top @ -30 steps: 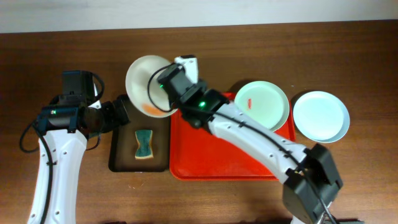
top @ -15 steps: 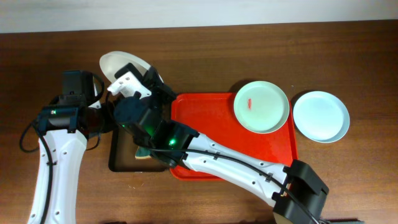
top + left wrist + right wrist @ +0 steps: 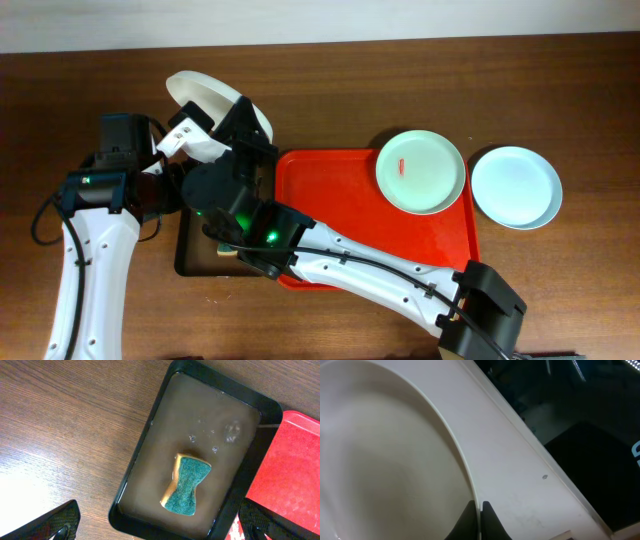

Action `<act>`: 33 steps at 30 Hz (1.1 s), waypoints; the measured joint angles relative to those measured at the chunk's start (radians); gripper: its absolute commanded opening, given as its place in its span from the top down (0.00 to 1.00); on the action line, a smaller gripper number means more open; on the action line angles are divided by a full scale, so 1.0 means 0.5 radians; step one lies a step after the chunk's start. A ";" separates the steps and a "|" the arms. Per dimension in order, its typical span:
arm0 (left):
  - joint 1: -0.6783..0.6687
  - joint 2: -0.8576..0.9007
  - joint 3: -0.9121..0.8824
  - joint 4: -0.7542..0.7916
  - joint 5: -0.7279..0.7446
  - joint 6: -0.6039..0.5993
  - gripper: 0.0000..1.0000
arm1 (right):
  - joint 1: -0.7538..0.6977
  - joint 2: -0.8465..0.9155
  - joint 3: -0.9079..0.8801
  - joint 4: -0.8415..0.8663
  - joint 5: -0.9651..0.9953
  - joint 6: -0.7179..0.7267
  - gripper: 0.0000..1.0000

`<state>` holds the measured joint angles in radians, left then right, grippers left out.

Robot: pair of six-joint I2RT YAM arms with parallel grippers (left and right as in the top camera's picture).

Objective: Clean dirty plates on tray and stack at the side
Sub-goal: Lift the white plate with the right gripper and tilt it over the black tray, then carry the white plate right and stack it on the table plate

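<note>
So right now the right end effector [image 3: 479, 509] is pinched tight on the rim of a round white plate [image 3: 205, 98], holding it tilted in the air near the narrow black tray [image 3: 200, 405]. The left end effector [image 3: 160, 521] hangs wide open and empty over the green-and-yellow sponge [image 3: 186, 486]. Looks like the wiping step, so the left should grab that sponge next. A smeared mint plate [image 3: 421, 171] waits on the big red plastic tray [image 3: 340, 190].
</note>
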<state>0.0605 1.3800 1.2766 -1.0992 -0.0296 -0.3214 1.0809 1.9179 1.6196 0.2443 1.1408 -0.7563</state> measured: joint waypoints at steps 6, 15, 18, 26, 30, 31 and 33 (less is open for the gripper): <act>0.000 0.000 0.000 0.001 0.000 0.000 0.01 | 0.000 0.001 0.009 -0.333 0.005 0.409 0.96; 0.000 0.000 0.000 0.002 0.000 0.000 0.01 | -0.398 0.000 0.030 -1.651 -0.940 2.236 0.96; 0.000 0.000 0.000 0.002 0.000 0.000 0.01 | -0.723 -0.044 0.028 -1.779 -1.479 2.413 0.96; 0.000 0.000 0.000 0.002 0.000 0.000 0.01 | -1.928 -0.478 0.041 -2.406 -2.641 2.517 0.96; 0.000 0.000 0.000 0.000 0.001 0.000 0.01 | -2.565 -0.479 0.030 -2.784 -2.728 2.466 0.96; 0.000 0.000 0.000 0.001 0.000 0.000 0.01 | -2.712 -0.479 0.029 -2.846 -2.734 2.423 0.96; 0.000 0.000 0.000 0.001 0.000 0.000 0.01 | -2.936 -0.479 0.024 -2.930 -2.696 2.365 0.96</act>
<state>0.0605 1.3800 1.2766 -1.0988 -0.0296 -0.3214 -0.3870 1.6783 1.6314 -1.2209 -0.2070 0.4263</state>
